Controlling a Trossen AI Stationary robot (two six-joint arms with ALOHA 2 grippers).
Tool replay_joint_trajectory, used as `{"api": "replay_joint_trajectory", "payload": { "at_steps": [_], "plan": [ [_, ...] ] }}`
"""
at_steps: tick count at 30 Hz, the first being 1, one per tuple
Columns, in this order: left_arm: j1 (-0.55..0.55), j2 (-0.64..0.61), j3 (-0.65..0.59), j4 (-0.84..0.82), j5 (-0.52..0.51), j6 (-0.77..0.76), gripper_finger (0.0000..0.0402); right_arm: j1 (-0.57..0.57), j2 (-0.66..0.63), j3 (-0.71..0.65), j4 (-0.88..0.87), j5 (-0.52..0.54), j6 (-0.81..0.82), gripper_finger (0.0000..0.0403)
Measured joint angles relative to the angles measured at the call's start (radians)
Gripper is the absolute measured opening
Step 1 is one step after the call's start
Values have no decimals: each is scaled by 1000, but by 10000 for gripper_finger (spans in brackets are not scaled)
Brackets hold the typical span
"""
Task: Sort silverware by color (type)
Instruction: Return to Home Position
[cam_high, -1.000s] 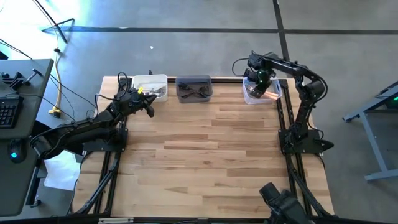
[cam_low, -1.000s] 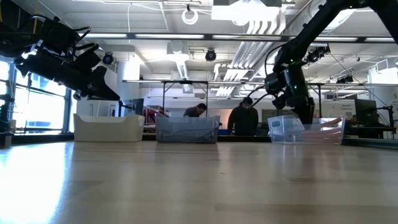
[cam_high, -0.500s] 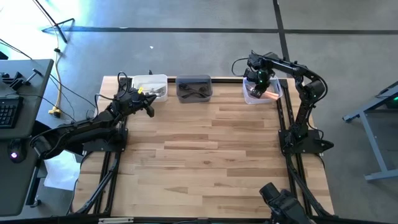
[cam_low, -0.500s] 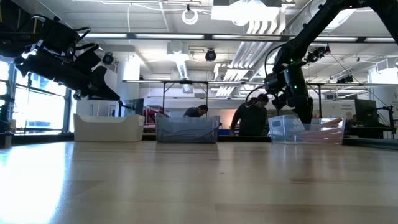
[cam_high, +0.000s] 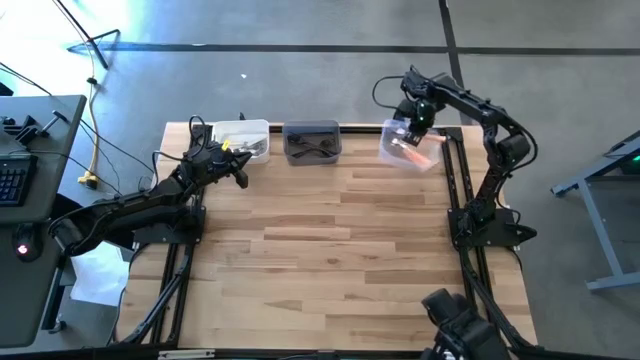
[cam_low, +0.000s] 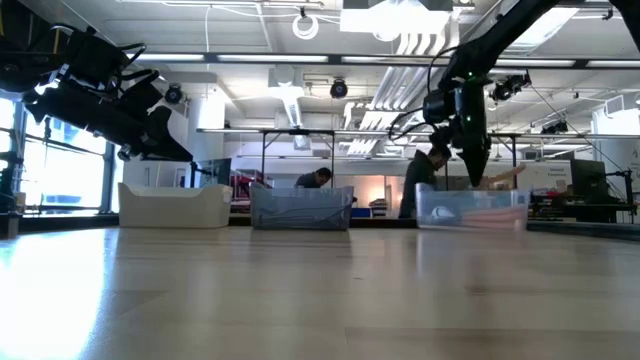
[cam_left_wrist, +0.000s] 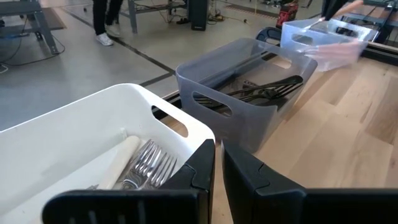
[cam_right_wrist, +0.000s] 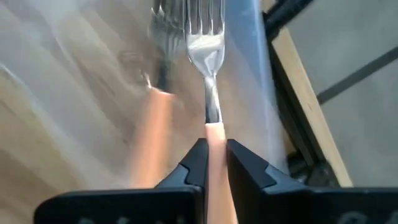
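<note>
Forks (cam_left_wrist: 146, 165) lie sorted in the white bin (cam_left_wrist: 74, 130), grey bin (cam_left_wrist: 242, 124) and clear bin (cam_high: 390, 145) at the far edge of the table (cam_high: 330, 250). My left gripper (cam_left_wrist: 217, 149), fingers together and empty, hangs by the white bin. Right gripper (cam_right_wrist: 216, 148) is clamped on an orange fork (cam_right_wrist: 208, 53) over the clear bin; pulling away could carry it out or tip that bin.

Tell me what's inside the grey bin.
Black forks lie crossed in the grey bin; its wall hides the bottom. Left gripper hovers by the white bin; right gripper grips an orange fork.
</note>
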Motion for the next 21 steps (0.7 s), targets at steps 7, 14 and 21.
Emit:
{"api": "replay_joint_trajectory", "payload": {
  "at_steps": [7, 14, 21],
  "plan": [
    [0, 0, 0, 0, 0, 6, 19, 1, -1, -80, 126, -52, -5, 31],
    [0, 0, 0, 0, 0, 6, 19, 13, -22, -9, 8, -47, 154, 32],
    [0, 0, 0, 1, 0, 6, 19, 87, -58, 69, 20, -27, 400, 32]
  ]
}}
